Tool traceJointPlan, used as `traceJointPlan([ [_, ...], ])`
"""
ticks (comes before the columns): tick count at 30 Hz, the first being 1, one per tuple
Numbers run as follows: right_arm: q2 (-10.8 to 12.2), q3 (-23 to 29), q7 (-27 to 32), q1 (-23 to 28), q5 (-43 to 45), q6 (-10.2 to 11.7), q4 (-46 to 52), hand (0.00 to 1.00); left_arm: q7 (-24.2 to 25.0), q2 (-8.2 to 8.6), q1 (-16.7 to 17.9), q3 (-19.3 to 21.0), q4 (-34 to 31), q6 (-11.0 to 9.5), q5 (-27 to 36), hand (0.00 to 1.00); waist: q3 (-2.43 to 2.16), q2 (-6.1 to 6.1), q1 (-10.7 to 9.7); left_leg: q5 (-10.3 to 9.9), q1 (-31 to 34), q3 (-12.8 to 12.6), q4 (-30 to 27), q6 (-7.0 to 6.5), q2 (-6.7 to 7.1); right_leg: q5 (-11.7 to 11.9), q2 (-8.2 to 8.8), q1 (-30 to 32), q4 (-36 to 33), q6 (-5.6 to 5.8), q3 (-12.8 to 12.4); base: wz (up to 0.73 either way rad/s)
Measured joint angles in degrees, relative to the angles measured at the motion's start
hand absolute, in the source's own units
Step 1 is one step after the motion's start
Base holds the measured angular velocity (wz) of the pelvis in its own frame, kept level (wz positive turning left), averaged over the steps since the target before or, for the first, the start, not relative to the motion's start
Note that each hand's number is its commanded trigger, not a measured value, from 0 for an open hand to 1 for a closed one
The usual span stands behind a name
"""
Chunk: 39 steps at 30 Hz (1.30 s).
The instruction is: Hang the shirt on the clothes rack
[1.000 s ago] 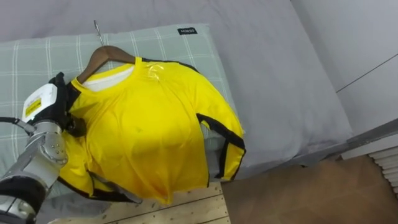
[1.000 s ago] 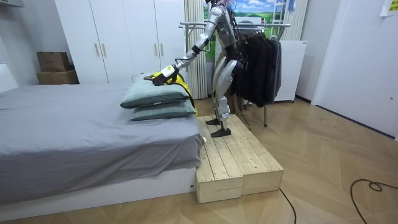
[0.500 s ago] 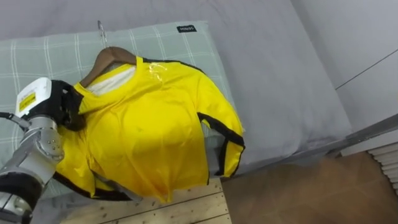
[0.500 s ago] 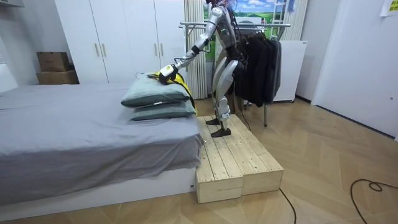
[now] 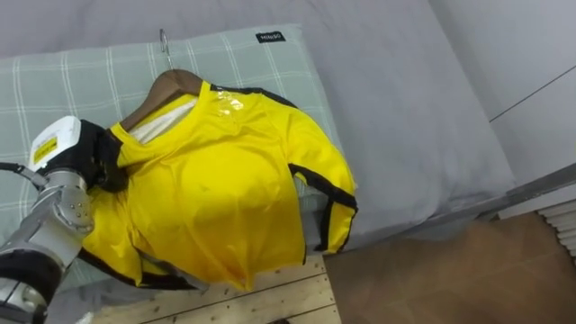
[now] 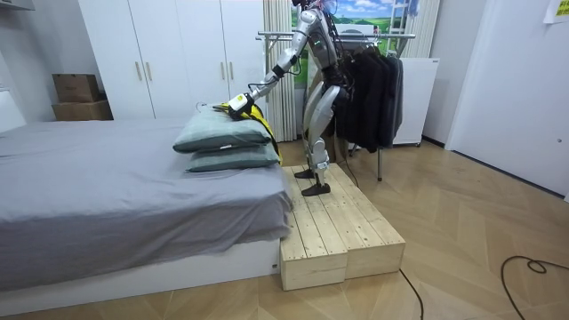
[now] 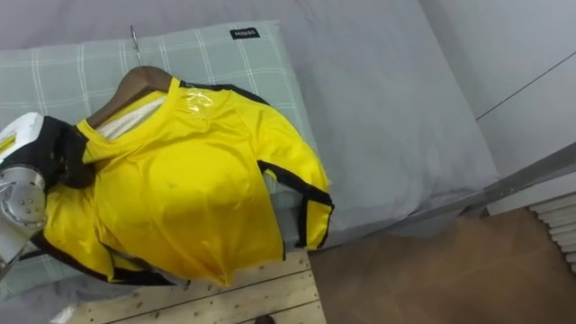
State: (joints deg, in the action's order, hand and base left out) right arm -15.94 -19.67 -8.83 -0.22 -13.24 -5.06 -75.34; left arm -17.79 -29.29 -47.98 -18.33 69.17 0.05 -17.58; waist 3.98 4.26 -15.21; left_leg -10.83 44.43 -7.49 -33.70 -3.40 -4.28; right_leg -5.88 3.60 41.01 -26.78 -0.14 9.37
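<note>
Left hand (image 5: 79,160), mid-left of frame, lies against the yellow black-trimmed jersey (image 5: 225,189) on a brown wooden hanger (image 5: 166,85) over a green checked pillow (image 5: 81,76). Whether it grips cannot be told.

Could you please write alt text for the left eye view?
A yellow shirt with black trim, on a wooden hanger, lies on a checked green pillow on a grey bed. The robot's left hand is at the shirt's shoulder.
</note>
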Motion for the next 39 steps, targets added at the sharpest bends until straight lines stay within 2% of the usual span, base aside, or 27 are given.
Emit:
traceJointPlan([
  [12, 0.00, 0.78, -0.15, -0.32, 0.65, -0.04, -0.29, 0.00, 0.98, 0.03, 0.01, 0.15, 0.10, 1.00, -0.81, 1.00, -0.01, -0.07, -0.02, 0.00, -1.26, -0.21, 0.00, 0.00, -0.08, 0.00, -0.25, -1.23, 0.01, 0.01, -0.56, 0.00],
  [16, 0.00, 0.80, -0.56, -1.19, 1.16, 0.10, -0.29, 0.00, 0.91, 0.28, 0.02, 0.35, -0.11, 0.96, -2.23, 1.00, 0.16, -0.32, 0.05, 0.00, -2.23, -0.11, 0.04, 0.00, -0.05, -0.15, -0.30, -2.25, 0.07, 0.17, -0.61, 0.02],
  [21, 0.03, 0.71, 0.19, -1.55, 1.13, 0.21, -0.46, 0.00, 0.68, 1.32, 0.35, 0.11, -0.12, 0.73, -3.40, 1.00, 0.59, -1.07, 1.03, -0.48, -5.91, -0.14, 0.33, -0.01, 0.04, -0.98, -0.30, -5.76, 0.12, 0.41, -0.81, 0.00],
  [27, 0.14, 1.95, 0.76, -2.09, 1.79, 0.36, -1.37, 0.00, 0.44, 1.53, 3.69, 1.50, -4.24, -0.25, -9.36, 1.00, 0.49, -1.11, 3.09, -0.70, -11.16, -1.56, 2.04, 0.14, 0.05, -1.45, 0.00, -9.55, 0.05, 0.30, -1.46, -0.06],
  [30, 0.14, 2.93, 0.74, -2.11, 2.29, 0.66, -2.56, 0.00, 0.33, 1.85, 6.98, 2.61, -8.63, -0.30, -10.11, 1.00, 0.17, -1.47, 3.47, -0.68, -13.69, -1.64, 3.15, 0.26, 0.42, -1.94, 0.24, -11.64, 0.15, 0.32, -1.50, 0.03],
  [31, 0.13, 3.17, 0.82, -2.04, 2.37, 0.78, -3.31, 0.00, 0.21, 2.24, 8.27, 2.65, -10.34, -0.63, -10.90, 1.00, 0.01, -1.54, 3.67, -0.58, -15.26, -1.59, 4.01, 0.37, 0.92, -2.11, 0.35, -13.00, 0.35, 0.35, -1.60, 0.09],
  [33, 0.13, 3.63, 1.15, -1.79, 2.99, 0.92, -4.23, 0.00, -0.19, 2.80, 10.48, 2.66, -12.43, -1.32, -11.78, 1.00, -0.66, -1.92, 3.90, -0.50, -17.57, -1.54, 5.14, 0.49, 0.96, -2.41, 0.33, -15.20, 1.16, 0.51, -1.76, 0.06],
  [35, 0.07, 5.08, 1.51, -1.39, 4.83, 1.56, -4.94, 0.00, -0.27, 3.56, 12.64, 2.88, -13.18, -2.52, -11.95, 1.00, -1.57, -2.88, 4.34, -0.38, -20.80, -1.63, 7.01, 0.69, 1.10, -2.49, 0.19, -18.38, 2.98, 0.63, -1.85, 0.00],
  [37, 0.04, 5.35, 1.78, -0.63, 5.48, 2.04, -5.27, 0.00, -0.27, 3.84, 14.48, 2.93, -14.52, -2.58, -12.53, 1.00, -2.29, -3.63, 4.33, -0.23, -23.41, -1.62, 8.58, 0.91, 1.19, -2.50, 0.11, -21.06, 4.41, 0.65, -1.56, 0.03],
  [39, 0.01, 5.39, 1.84, 0.24, 6.19, 2.05, -5.28, 0.00, -0.29, 3.84, 15.81, 2.91, -16.47, -2.57, -13.73, 1.00, -2.73, -4.18, 4.43, -0.03, -25.73, -1.13, 10.11, 1.21, 1.81, -2.56, 0.02, -23.58, 5.64, 0.69, -1.27, 0.12],
])
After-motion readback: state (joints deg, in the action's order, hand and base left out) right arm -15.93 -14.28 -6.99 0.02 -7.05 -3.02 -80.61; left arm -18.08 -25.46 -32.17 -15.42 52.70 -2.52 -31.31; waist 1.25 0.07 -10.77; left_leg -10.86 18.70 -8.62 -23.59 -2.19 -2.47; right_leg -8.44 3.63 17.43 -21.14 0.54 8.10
